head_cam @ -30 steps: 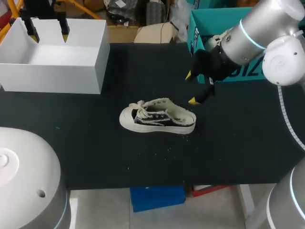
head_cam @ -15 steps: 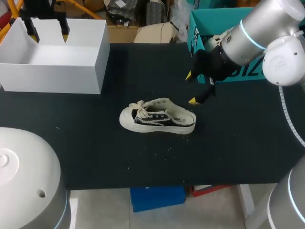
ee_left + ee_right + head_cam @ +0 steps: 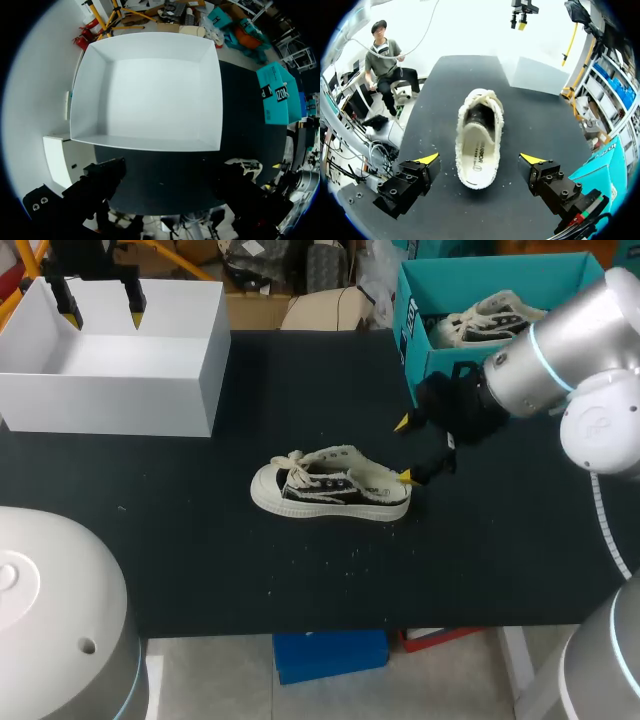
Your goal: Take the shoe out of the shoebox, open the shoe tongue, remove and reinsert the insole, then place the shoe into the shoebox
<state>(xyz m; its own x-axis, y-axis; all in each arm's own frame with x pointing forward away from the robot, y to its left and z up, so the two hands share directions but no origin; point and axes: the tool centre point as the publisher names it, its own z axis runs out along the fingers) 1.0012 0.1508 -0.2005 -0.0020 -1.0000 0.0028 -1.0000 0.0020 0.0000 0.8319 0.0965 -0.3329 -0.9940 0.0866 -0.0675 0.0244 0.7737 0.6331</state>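
Cream canvas, black panels: the shoe (image 3: 330, 490) lies on its sole at the middle of the black table (image 3: 500, 540), toe to 9 o'clock, so it is already out of its box. The tongue step looks to be in hand. The right gripper (image 3: 403, 450) hangs at the heel, the shoe's 3 o'clock, fingers spread wide to either side and gripping nothing. The next move likely calls for reaching over the collar toward the tongue. The teal shoebox (image 3: 415, 330) stands at the shoe's 1 o'clock. The left gripper (image 3: 100, 312), fingers apart, hovers over the white box (image 3: 110, 405) at 10 o'clock.
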